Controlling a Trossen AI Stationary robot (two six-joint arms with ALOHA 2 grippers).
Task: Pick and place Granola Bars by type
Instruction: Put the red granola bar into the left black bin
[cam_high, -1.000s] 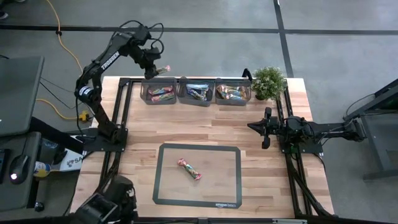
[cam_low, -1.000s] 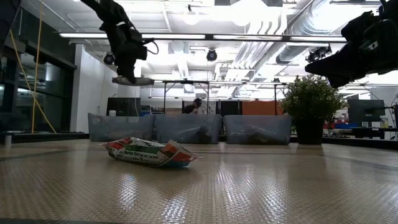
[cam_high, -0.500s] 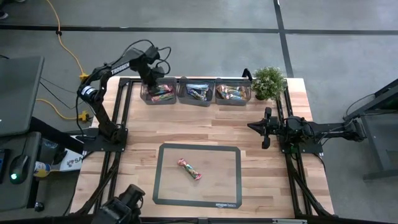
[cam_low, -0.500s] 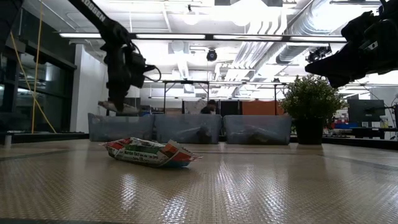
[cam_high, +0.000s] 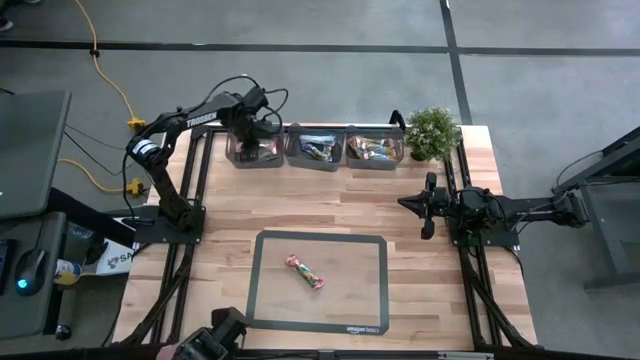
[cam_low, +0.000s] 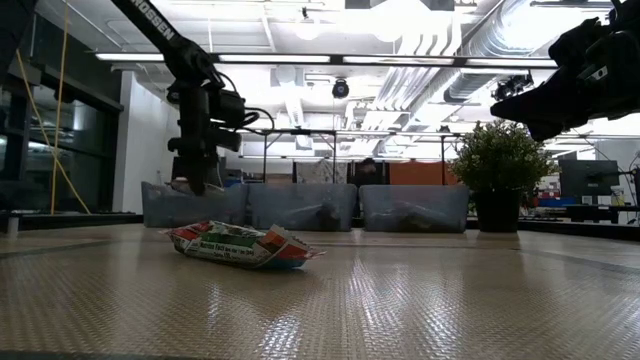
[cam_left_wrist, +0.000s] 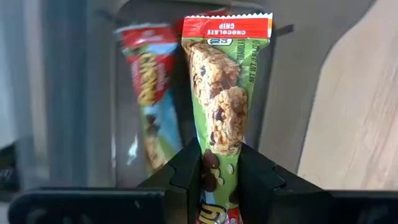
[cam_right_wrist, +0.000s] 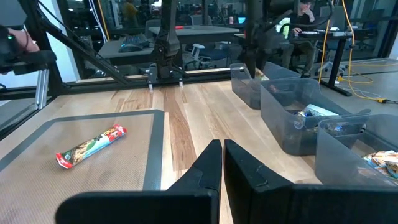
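The left gripper (cam_left_wrist: 214, 177) is clamped on a green-wrapped granola bar (cam_left_wrist: 225, 93), pinching its middle, with the bar hanging into the leftmost bin (cam_high: 254, 152) directly below the fingers (a red-wrapped one (cam_left_wrist: 146, 81) already lies there). It looks light and crinkly, likely slippery, so mid-body holds seem safest. Another bar (cam_high: 306, 272) waits on the mat (cam_high: 370, 300), well away. The right gripper (cam_right_wrist: 222, 163) idles with fingers nearly together, empty.

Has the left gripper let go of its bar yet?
No: in the left wrist view the left gripper is clamped on the green chocolate chip bar above the bin.
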